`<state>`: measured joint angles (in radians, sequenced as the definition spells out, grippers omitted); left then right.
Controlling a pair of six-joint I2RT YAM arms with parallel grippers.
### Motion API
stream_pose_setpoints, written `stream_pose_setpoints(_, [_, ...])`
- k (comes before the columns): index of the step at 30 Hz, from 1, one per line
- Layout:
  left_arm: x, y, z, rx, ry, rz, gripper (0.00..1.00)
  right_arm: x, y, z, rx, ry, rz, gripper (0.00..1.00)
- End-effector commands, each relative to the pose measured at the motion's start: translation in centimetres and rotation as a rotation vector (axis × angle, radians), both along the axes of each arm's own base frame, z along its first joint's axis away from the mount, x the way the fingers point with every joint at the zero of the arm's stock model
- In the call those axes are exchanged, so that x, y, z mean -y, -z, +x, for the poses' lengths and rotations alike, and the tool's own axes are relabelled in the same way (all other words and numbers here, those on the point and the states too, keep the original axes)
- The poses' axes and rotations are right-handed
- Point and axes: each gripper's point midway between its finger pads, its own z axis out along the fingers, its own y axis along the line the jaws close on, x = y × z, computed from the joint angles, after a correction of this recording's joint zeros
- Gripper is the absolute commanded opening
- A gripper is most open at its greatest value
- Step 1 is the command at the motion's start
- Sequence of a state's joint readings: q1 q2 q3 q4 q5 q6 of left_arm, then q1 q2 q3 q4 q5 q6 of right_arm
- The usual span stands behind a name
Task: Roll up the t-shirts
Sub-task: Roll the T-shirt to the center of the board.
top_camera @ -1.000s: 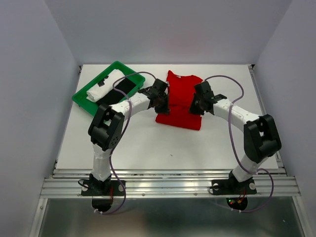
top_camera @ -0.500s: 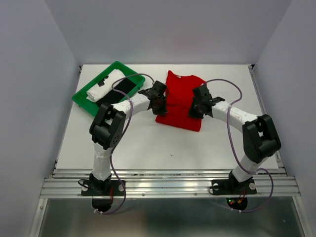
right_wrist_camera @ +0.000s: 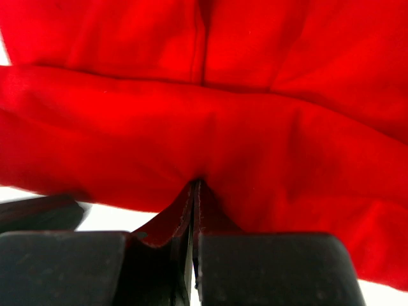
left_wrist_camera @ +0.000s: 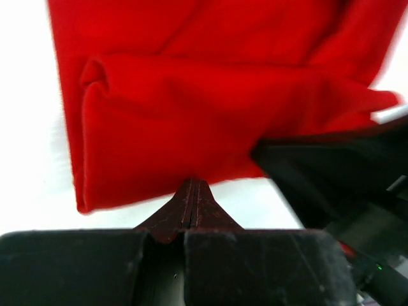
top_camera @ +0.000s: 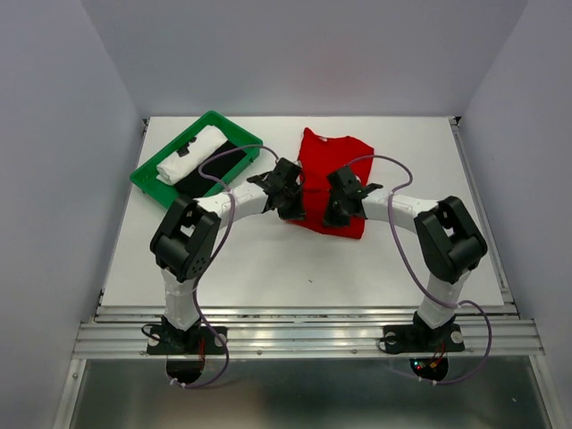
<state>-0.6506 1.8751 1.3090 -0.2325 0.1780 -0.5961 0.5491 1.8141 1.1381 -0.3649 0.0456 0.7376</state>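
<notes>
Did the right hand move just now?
Yes. Shut and empty, the right hand slid left toward the green tray side, nearer the left hand.

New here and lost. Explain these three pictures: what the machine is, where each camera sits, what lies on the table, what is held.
Two robot arms stand bolted at the near edge of the table. The wide picture looks down from above; each close-up comes from a camera on one wrist. A red t-shirt lies mid-table. A green tray, far left, holds a white t-shirt and a black t-shirt. The left gripper and the right gripper are both shut, holding nothing, at the red t-shirt's near edge.
</notes>
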Motion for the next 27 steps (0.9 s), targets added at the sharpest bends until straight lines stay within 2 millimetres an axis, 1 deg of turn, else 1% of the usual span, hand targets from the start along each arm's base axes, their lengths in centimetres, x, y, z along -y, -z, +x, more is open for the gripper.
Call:
stream_pose_setpoints(1, [-0.5, 2.3, 0.2, -0.022, -0.019, 0.038, 0.0, 0.5, -0.4, 0.4, 0.025, 0.018, -0.01, 0.02])
stream_pose_setpoints(2, [-0.6, 2.3, 0.2, -0.02, -0.012, 0.044, 0.0, 0.6, -0.9, 0.4, 0.032, 0.016, -0.013, 0.02])
stream_pose_setpoints(3, [-0.7, 2.1, 0.3, -0.012, -0.012, 0.046, 0.0, 0.7, -2.3, 0.6, 0.063, 0.014, -0.006, 0.02])
stream_pose_setpoints(4, [-0.7, 1.8, 0.4, -0.006, -0.013, 0.044, 0.0, 0.8, -3.2, 0.8, 0.086, 0.003, -0.011, 0.02])
stream_pose_setpoints(6, [-0.6, 0.5, 0.8, 0.026, -0.012, 0.039, 0.0, 1.5, -5.1, 1.3, 0.124, 0.016, -0.027, 0.03])
stream_pose_setpoints(7, [-0.9, 0.3, 1.0, 0.03, -0.018, 0.047, 0.0, 2.9, -6.5, 2.1, 0.159, 0.045, -0.037, 0.04])
stream_pose_setpoints(9, [-1.0, -0.6, 1.6, 0.057, -0.028, 0.051, 0.0, 4.2, -7.5, 2.8, 0.186, 0.068, -0.053, 0.05])
stream_pose_setpoints(10, [-1.0, -0.9, 1.9, 0.063, -0.031, 0.051, 0.0, 5.9, -7.7, 3.5, 0.195, 0.097, -0.073, 0.05])
stream_pose_setpoints(13, [-1.4, -0.8, 2.7, 0.063, -0.041, 0.061, 0.0, 7.8, -7.3, 4.5, 0.184, 0.118, -0.099, 0.05])
stream_pose_setpoints(14, [-1.5, -0.7, 2.9, 0.062, -0.046, 0.062, 0.0, 8.8, -6.3, 5.0, 0.165, 0.137, -0.127, 0.05])
stream_pose_setpoints(15, [-1.5, -0.7, 3.3, 0.063, -0.048, 0.061, 0.0, 9.1, -6.5, 5.8, 0.172, 0.142, -0.133, 0.05])
stream_pose_setpoints(16, [-1.6, -0.1, 3.4, 0.053, -0.046, 0.067, 0.0, 9.4, -5.4, 6.2, 0.148, 0.137, -0.153, 0.05])
stream_pose_setpoints(17, [-1.7, 0.3, 3.6, 0.046, -0.044, 0.074, 0.0, 9.3, -5.2, 6.7, 0.146, 0.132, -0.157, 0.05])
stream_pose_setpoints(18, [-1.6, 1.0, 3.9, 0.034, -0.044, 0.085, 0.0, 9.5, -5.1, 7.3, 0.149, 0.136, -0.164, 0.05])
stream_pose_setpoints(19, [-1.8, 1.5, 3.9, 0.021, -0.043, 0.095, 0.0, 9.5, -5.7, 8.4, 0.171, 0.133, -0.176, 0.05])
stream_pose_setpoints(20, [-1.7, 1.8, 3.9, 0.012, -0.039, 0.099, 0.0, 9.4, -5.5, 8.9, 0.173, 0.13, -0.183, 0.05])
stream_pose_setpoints(21, [-1.7, 2.2, 3.8, 0.005, -0.037, 0.101, 0.0, 9.4, -4.2, 9.3, 0.149, 0.126, -0.203, 0.05])
stream_pose_setpoints(22, [-1.7, 2.9, 3.8, -0.013, -0.042, 0.102, 0.0, 10.0, -4.2, 10.0, 0.156, 0.141, -0.219, 0.05])
stream_pose_setpoints(24, [-1.8, 3.6, 3.6, -0.037, -0.048, 0.099, 0.0, 10.3, -2.7, 9.8, 0.12, 0.14, -0.25, 0.04])
stream_pose_setpoints(25, [-1.8, 4.3, 3.3, -0.059, -0.046, 0.101, 0.0, 10.5, -1.5, 9.5, 0.09, 0.14, -0.266, 0.04])
stream_pose_setpoints(26, [-1.9, 4.7, 3.1, -0.075, -0.045, 0.102, 0.0, 10.8, -0.4, 8.5, 0.061, 0.139, -0.274, 0.03])
stream_pose_setpoints(27, [-2.0, 4.9, 3.1, -0.08, -0.046, 0.104, 0.0, 10.8, 0.1, 7.8, 0.046, 0.144, -0.266, 0.03])
